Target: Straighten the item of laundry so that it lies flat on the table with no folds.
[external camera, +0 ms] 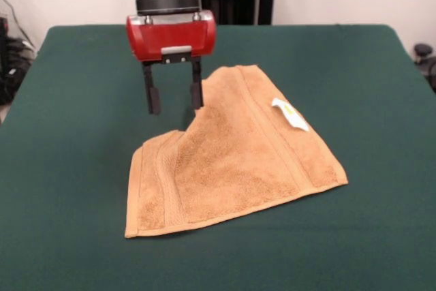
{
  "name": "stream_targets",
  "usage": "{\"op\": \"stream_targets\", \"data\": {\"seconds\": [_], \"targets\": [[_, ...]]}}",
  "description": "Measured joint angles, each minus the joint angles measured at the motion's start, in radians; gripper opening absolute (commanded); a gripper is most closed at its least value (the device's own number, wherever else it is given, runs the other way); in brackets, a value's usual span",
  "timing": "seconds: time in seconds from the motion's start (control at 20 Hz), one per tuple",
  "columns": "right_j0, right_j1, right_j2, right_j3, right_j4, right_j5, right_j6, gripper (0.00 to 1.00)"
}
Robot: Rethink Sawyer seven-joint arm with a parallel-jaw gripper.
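Observation:
The tan terry towel (pixel 235 158) lies on the dark green table (pixel 75 168) near the middle of the front view. Its far corner is folded over, so the outline is irregular, with a notch on its far left edge. Border bands run along two sides, and a small white label (pixel 290 114) lies on its right part. My gripper (pixel 176 99) hangs from the red wrist block just above the cloth's far left edge. Its two black fingers are apart and hold nothing. My left finger (pixel 197 93) stands at the folded edge; the right one is over bare table.
The table's far edge runs behind the arm, with a pale wall beyond. Dark cables and equipment (pixel 10 52) show past the left edge, and a dark object (pixel 426 56) past the right edge.

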Motion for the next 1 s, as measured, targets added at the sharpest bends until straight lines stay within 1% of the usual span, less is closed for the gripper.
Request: {"op": "stream_targets", "data": {"seconds": [0.25, 0.5, 0.55, 0.65, 0.7, 1.0], "targets": [[-0.027, 0.003, 0.002, 0.050, 0.035, -0.001, 0.006, 1.00], [-0.103, 0.009, 0.023, 0.113, 0.033, 0.001, 0.006, 1.00], [-0.128, 0.012, 0.024, 0.135, 0.033, 0.010, 0.006, 1.00], [-0.142, 0.012, 0.025, 0.149, 0.033, 0.019, 0.006, 1.00], [-0.162, 0.014, 0.024, 0.171, 0.033, 0.035, 0.006, 1.00], [-0.188, 0.035, 0.031, 0.222, 0.033, 0.070, 0.006, 1.00]]}}
